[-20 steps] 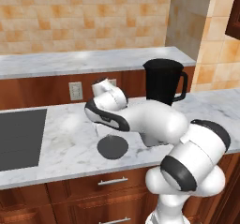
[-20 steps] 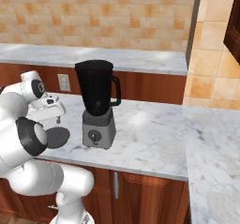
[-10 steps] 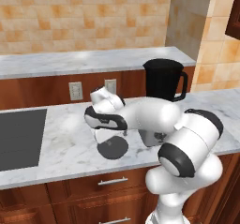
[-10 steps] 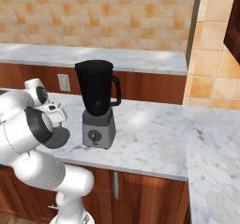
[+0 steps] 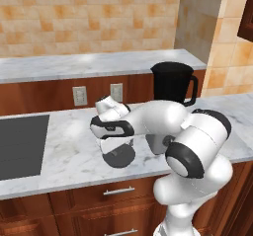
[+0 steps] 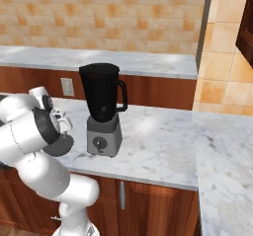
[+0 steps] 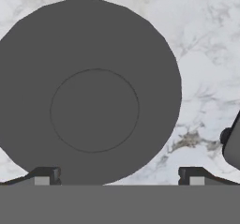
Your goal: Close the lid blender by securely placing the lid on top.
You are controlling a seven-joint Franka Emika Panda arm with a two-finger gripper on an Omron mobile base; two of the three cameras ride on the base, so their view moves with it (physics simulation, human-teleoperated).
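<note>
The arm hides part of the lid [image 5: 122, 157] in both base views. In the hand view the blender [image 7: 233, 145] is cut by the edge.

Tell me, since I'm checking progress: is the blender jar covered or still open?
Open. The blender jar's top has no cover in the right base view, and the lid lies flat on the marble counter under the gripper.

1. White-veined marble tabletop [image 5: 69, 156] over brown wooden cabinets [image 5: 99, 205] with metal handles.
2. Orange tiled wall [image 5: 89, 18] behind.
3. Dark panel [image 5: 20, 143], perhaps a cooktop, set flush.
4. Two wall outlets [image 5: 79, 96].
</note>
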